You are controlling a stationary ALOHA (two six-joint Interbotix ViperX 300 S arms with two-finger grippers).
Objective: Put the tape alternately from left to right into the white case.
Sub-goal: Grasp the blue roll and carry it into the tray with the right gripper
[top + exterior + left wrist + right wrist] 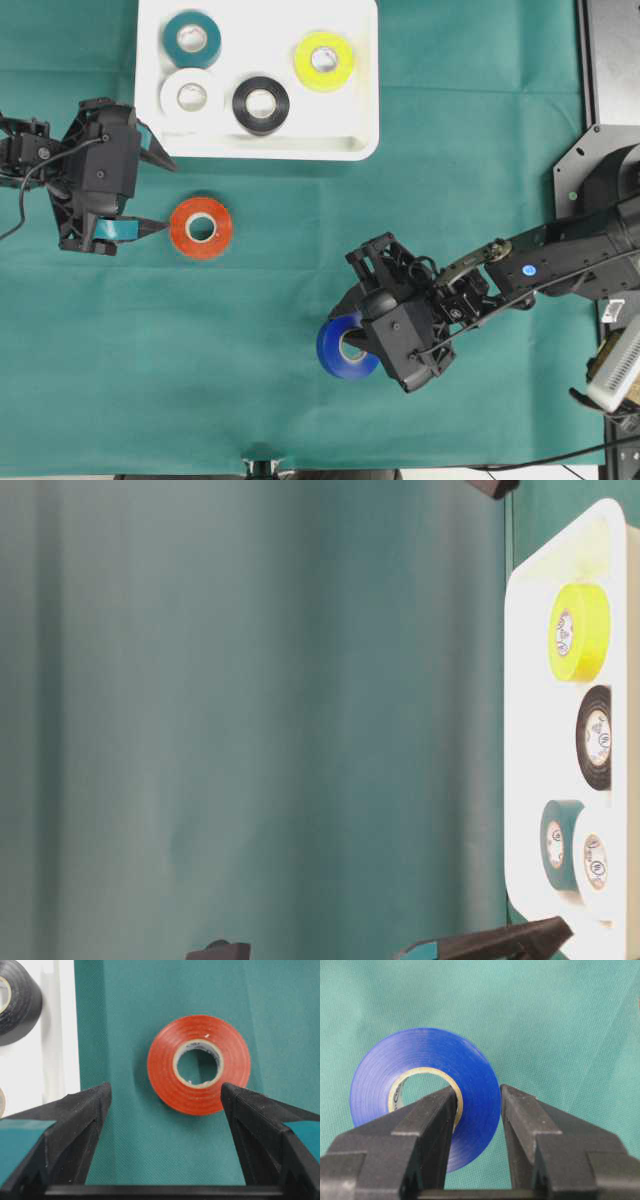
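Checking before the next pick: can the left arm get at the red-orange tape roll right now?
Probably yes. The left gripper is open, its fingers flanking bare cloth just short of the red-orange tape roll, with nothing between.

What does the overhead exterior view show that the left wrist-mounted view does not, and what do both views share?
Only the overhead view shows the right gripper shut on the blue roll, plus the teal roll and yellow roll inside the white case. Only the left wrist view shows the red-orange roll lying just ahead of the gap between the open fingertips. Both show the red-orange roll on the green cloth, the black roll in the case, and the left gripper open.
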